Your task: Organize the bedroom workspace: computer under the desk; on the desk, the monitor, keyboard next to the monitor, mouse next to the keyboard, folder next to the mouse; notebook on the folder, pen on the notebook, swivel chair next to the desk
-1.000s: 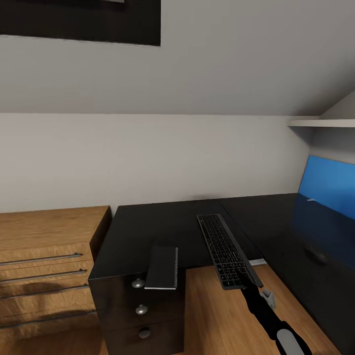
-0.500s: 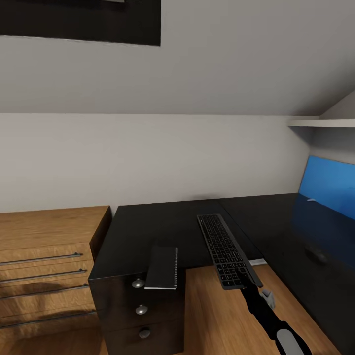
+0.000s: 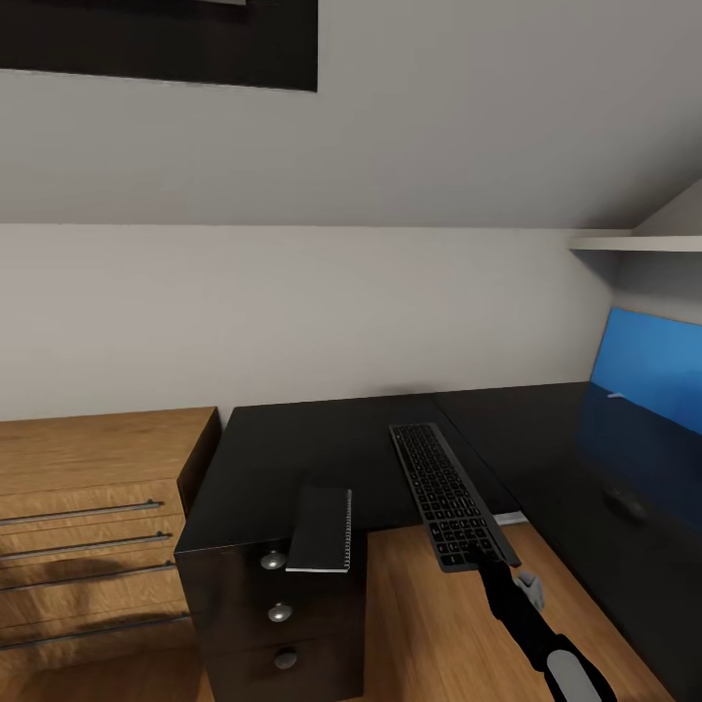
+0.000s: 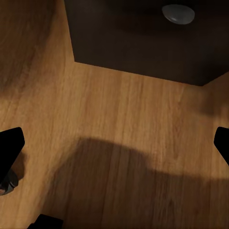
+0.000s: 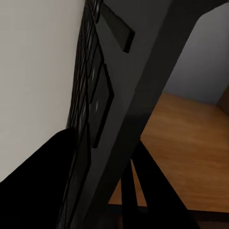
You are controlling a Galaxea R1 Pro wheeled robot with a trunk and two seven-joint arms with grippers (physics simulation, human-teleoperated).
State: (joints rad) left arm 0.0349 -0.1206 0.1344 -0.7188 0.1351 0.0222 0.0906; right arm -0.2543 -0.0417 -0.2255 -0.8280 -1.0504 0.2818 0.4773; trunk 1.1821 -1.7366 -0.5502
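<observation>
The black keyboard (image 3: 444, 487) lies lengthwise over the inner corner of the glossy black desk (image 3: 292, 448), its near end sticking out past the edge above the wood floor. My right gripper (image 3: 490, 564) is shut on that near end; the right wrist view shows the keyboard (image 5: 95, 100) edge-on between the fingers. A dark notebook (image 3: 322, 529) rests on the desk over the drawers. A small dark mouse (image 3: 624, 505) sits on the desk's right wing. My left gripper (image 4: 114, 148) is open, low over the floor beside the drawer unit (image 4: 143, 43).
A light-wood cabinet (image 3: 88, 507) with bar handles stands left of the desk. A bright blue upright panel (image 3: 653, 366) at the right edge is mirrored in the desk top; what it is I cannot tell. A white shelf (image 3: 634, 242) hangs above it.
</observation>
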